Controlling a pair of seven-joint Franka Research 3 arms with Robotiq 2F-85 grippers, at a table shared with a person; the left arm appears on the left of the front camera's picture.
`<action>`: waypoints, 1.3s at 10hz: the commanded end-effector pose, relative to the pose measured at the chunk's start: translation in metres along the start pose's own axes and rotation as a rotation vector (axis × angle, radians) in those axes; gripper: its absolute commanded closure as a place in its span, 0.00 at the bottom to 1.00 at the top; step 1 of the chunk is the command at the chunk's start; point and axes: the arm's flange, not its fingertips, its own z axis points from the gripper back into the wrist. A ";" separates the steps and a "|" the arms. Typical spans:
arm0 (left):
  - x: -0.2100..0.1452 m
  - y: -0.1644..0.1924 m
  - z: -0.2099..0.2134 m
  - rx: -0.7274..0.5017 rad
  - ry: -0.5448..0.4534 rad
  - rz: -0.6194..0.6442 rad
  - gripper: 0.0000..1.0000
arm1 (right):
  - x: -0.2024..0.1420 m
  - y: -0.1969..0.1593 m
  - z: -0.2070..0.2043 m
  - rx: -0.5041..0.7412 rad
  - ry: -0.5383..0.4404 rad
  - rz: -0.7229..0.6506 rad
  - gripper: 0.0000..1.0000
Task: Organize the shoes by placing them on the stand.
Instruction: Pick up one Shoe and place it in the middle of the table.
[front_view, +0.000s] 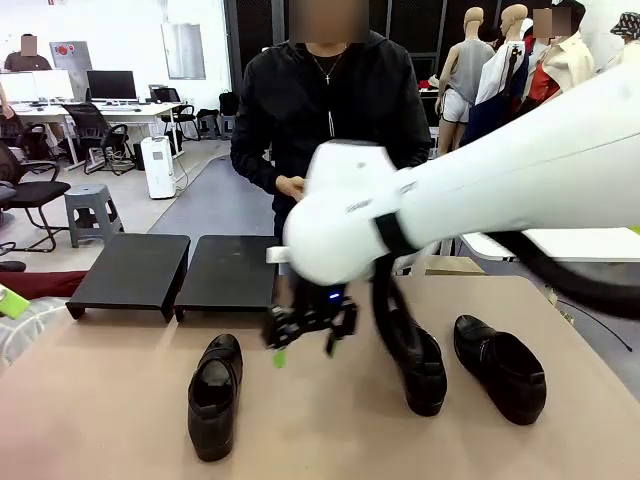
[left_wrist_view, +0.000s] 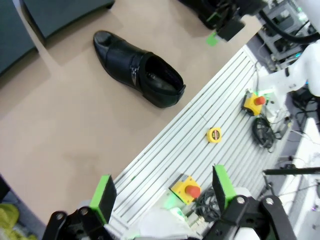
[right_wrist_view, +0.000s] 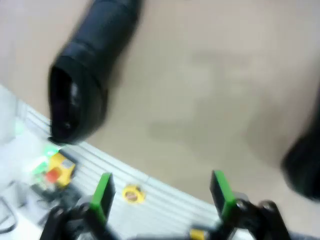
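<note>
Tan surface (front_view: 100, 400) across the near half of the front view, with three shoes lying on it. White right arm (front_view: 500, 190) in from the right, bulky, reaching across the middle. At the far edge, a person (front_view: 320, 100) in a black top, standing, hands together at the waist.

Stand (front_view: 135, 270) on the far left of the surface: two matte-black sloped sections side by side, just beside each other. Left shoe (front_view: 215, 395) on the near side of the stand's right section, upright on its sole, toe pointing toward the stand. Middle shoe (front_view: 428, 375) and right shoe (front_view: 500, 365) on the right half, near each other but apart, the middle one partly behind the arm's black cable.

Right hand (front_view: 305, 340) low over the surface between left shoe and middle shoe, green pads spread wide, nothing between them. Its wrist view blurred, with a shoe off to one side.

Left hand (left_wrist_view: 164, 192) likewise spread wide and gripping nothing, above the near edge of the surface beside a slotted metal rail (left_wrist_view: 200, 115). On that rail, two yellow stop buttons (left_wrist_view: 186, 189) with red caps and a small yellow tape measure (left_wrist_view: 214, 135).
</note>
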 end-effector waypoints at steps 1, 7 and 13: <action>0.000 0.000 0.000 -0.023 -0.012 -0.016 0.00 | -0.056 -0.095 0.070 0.047 -0.013 -0.185 0.00; 0.000 0.000 0.000 -0.023 -0.012 -0.016 0.00 | -0.215 -0.374 0.161 0.734 -0.259 -0.487 0.00; 0.000 0.000 0.000 -0.023 -0.012 -0.016 0.00 | -0.237 -0.391 0.172 0.696 -0.282 -0.549 0.00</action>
